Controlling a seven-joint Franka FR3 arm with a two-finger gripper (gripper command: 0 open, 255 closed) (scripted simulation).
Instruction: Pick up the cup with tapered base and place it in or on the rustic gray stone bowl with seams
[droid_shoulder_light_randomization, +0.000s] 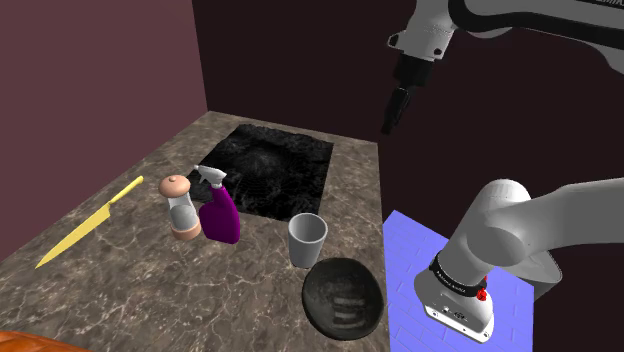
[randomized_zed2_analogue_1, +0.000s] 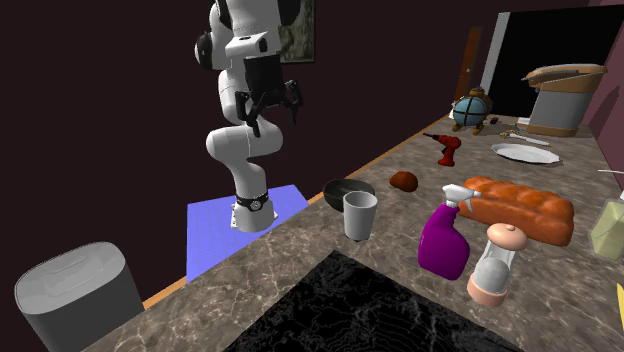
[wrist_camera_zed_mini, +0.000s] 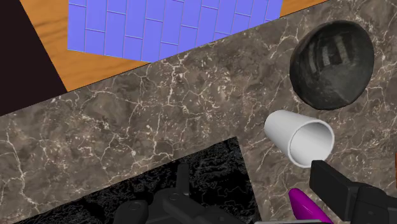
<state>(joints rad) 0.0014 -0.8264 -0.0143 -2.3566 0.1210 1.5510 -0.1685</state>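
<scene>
A light grey cup (droid_shoulder_light_randomization: 308, 238) with a narrower base stands upright on the marbled counter, close to the front edge. It also shows as the grey cup (randomized_zed2_analogue_1: 360, 214) and from above as the cup (wrist_camera_zed_mini: 299, 137). Just beside it, toward the arm's stand, sits a dark stone bowl (droid_shoulder_light_randomization: 343, 297), seen too as the dark bowl (randomized_zed2_analogue_1: 345, 190) and the dark bowl (wrist_camera_zed_mini: 332, 63); nothing lies in it. My black gripper (droid_shoulder_light_randomization: 395, 110) hangs high above the counter, well clear of both. The gripper (randomized_zed2_analogue_1: 265, 108) has its fingers spread apart and holds nothing, and the gripper (wrist_camera_zed_mini: 249, 175) looks down past the cup.
A purple spray bottle (droid_shoulder_light_randomization: 220, 212) and a pepper grinder (droid_shoulder_light_randomization: 181, 208) stand close to the cup, with a yellow knife (droid_shoulder_light_randomization: 90, 222) farther off. A black textured patch (droid_shoulder_light_randomization: 270, 165) covers the counter's middle. A bread loaf (randomized_zed2_analogue_1: 520, 205), drill (randomized_zed2_analogue_1: 447, 148) and plate (randomized_zed2_analogue_1: 523, 153) lie farther along.
</scene>
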